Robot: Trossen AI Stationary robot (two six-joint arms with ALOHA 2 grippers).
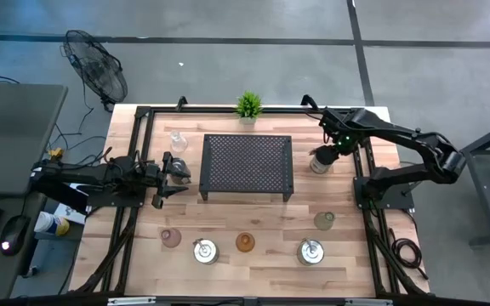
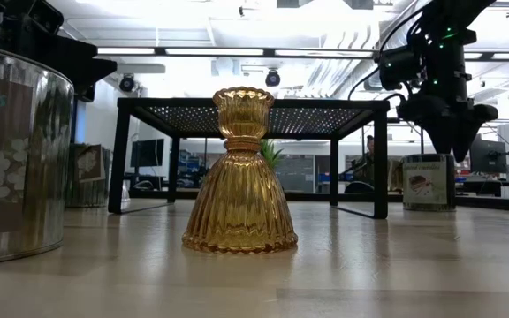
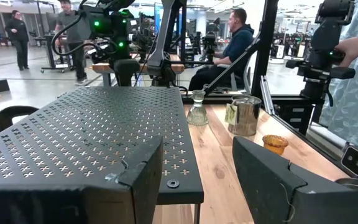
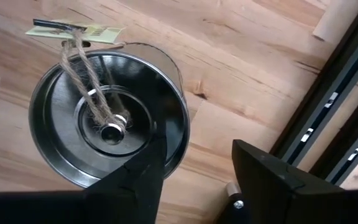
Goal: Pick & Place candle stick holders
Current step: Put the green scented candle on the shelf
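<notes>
My right gripper [image 4: 194, 155] points down, open, over a shiny silver candle stick holder [image 4: 107, 121] that stands on the wood right of the black rack [image 1: 247, 166]. A twine loop with a paper tag [image 4: 79, 31] lies across the holder's hollow. One finger [image 4: 135, 186] shows over its rim and the other [image 4: 278, 180] outside its wall. In the low view the fingertips [image 2: 456, 150] reach about rim height. My left gripper [image 1: 175, 170] waits open and level, left of the rack. The other holders stand on their bases on the table. My right gripper comes from above with one finger over the silver holder's rim [image 4: 166, 134] and the other outside its wall. Whether either finger touches the holder, I cannot tell. The holder stands upright on the table.
Along the near edge stand a pink holder [image 1: 171, 238], two silver ones [image 1: 204, 251] [image 1: 310, 252], an amber one [image 1: 245, 242] and a greenish one [image 1: 324, 221]. A clear one [image 1: 178, 140] stands left of the rack. A small potted plant [image 1: 247, 106] is at the far edge.
</notes>
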